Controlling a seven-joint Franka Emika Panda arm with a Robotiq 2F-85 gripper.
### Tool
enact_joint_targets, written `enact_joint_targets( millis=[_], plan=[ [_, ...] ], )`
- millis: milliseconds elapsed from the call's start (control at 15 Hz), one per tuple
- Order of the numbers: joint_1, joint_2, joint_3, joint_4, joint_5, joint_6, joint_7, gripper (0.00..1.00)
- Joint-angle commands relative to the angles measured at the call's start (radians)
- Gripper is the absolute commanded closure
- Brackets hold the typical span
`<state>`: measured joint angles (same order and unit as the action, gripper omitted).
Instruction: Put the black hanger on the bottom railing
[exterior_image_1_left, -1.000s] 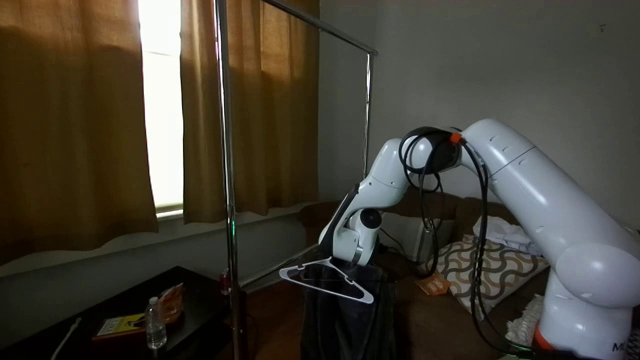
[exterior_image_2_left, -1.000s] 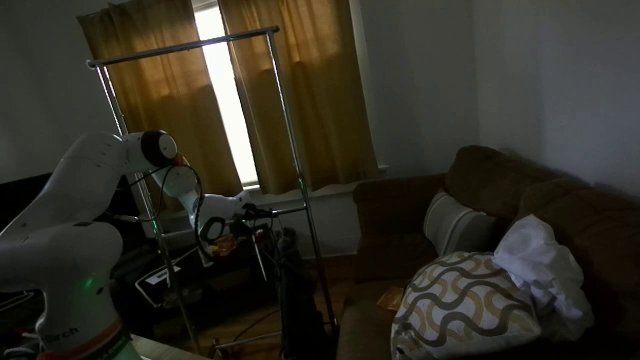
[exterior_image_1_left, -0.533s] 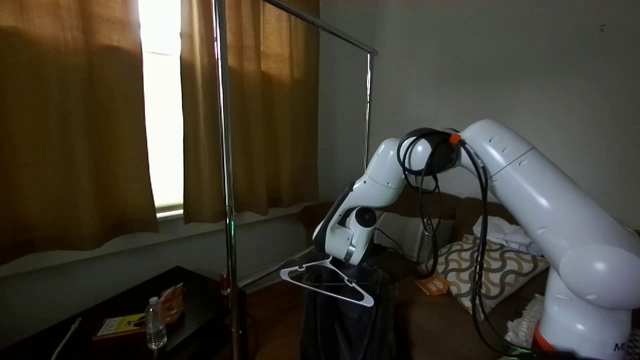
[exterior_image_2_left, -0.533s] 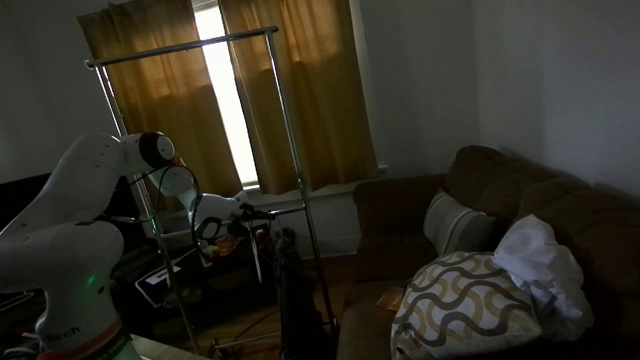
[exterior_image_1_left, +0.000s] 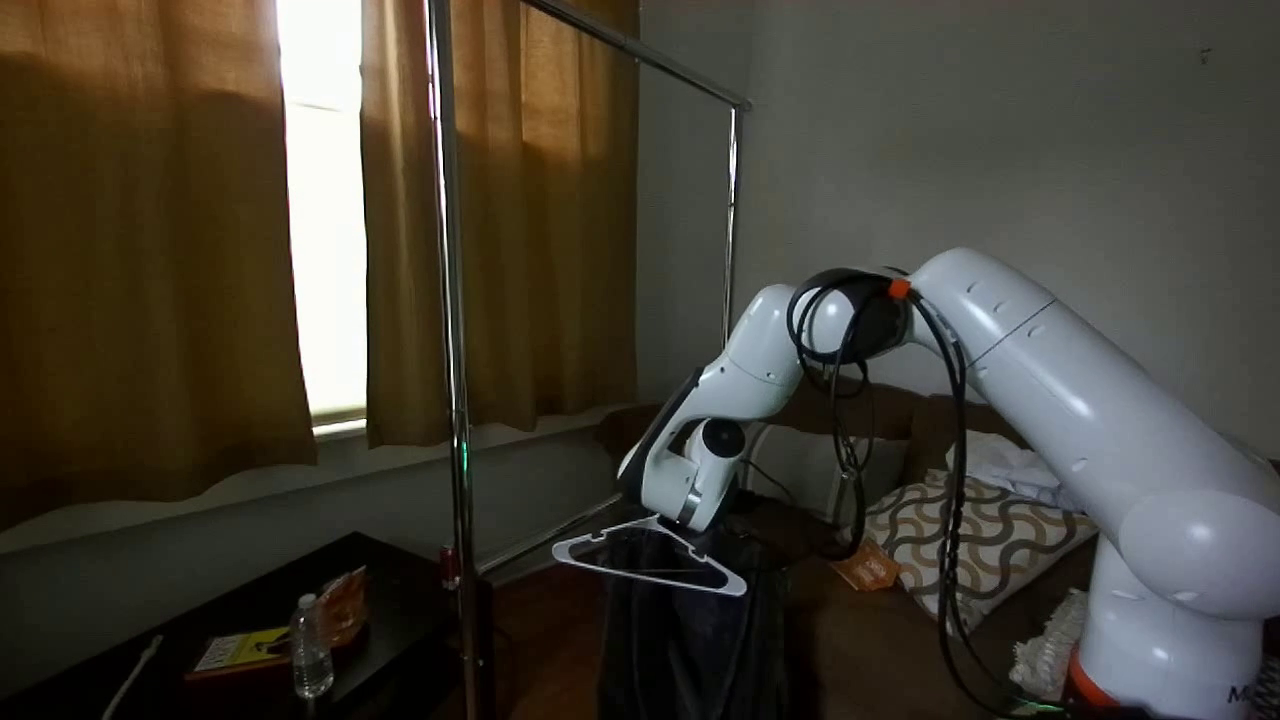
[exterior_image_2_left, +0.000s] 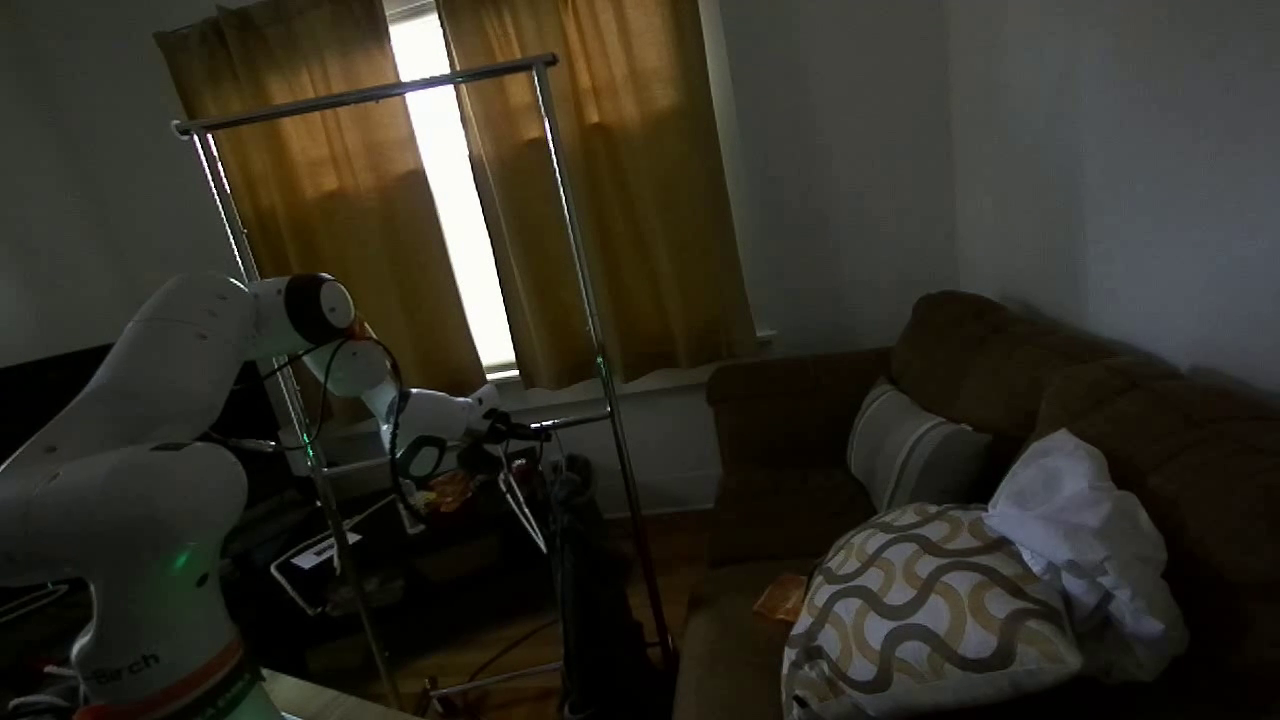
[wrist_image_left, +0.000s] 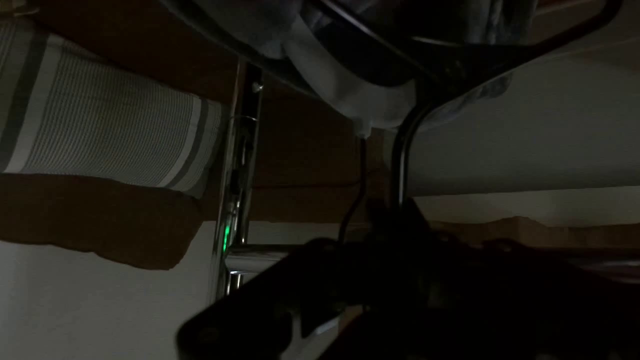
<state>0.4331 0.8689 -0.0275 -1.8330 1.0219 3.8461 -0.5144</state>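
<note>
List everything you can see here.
Black hanger: one, black, gripped by tool
Plastic hanger: at least one, white, near tool
Bottom railing: one, grey, across garment rack
Garment rack: one, silver, by window
Garment: apparently one, dark, below bottom railing
Curtains: two, mustard, flanking window
Sofa: one, brown, by wall
Striped pillow: one, grey, on sofa
Patterned pillow: one, beige, on sofa
Cloth: one, white, on sofa
Packet: one, orange, on sofa
Table: one, black, near window
Bottle: one, clear, on table
Can: one, red, on table
Bag: one, orange, on table
Printed item: one, yellow, on table
Robot arm: one, white, beside garment rack
Tool: one, black, arm's tip
</note>
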Motion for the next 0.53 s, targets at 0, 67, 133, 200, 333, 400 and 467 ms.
enact_joint_targets(
  millis=[0, 67, 133, 200, 333, 400, 467],
  plan=[
    [0.005, 0.045, -0.004, 0.047, 0.023, -0.030, -0.023, 0.98],
    [0.002, 0.041, 0.000, 0.047, 0.018, -0.037, -0.020, 0.98],
    [-0.005, 0.032, 0.010, 0.041, 0.004, -0.043, -0.005, 0.66],
    [-0.014, 0.017, 0.020, 0.028, -0.019, -0.051, 0.013, 0.65],
    [-0.012, -0.006, 0.019, 0.002, -0.011, -0.060, -0.003, 0.52],
    [-0.010, -0.015, 0.017, -0.009, -0.011, -0.063, -0.009, 0.45],
    [-0.011, -0.026, 0.017, -0.023, -0.014, -0.068, -0.012, 0.38]
  ],
)
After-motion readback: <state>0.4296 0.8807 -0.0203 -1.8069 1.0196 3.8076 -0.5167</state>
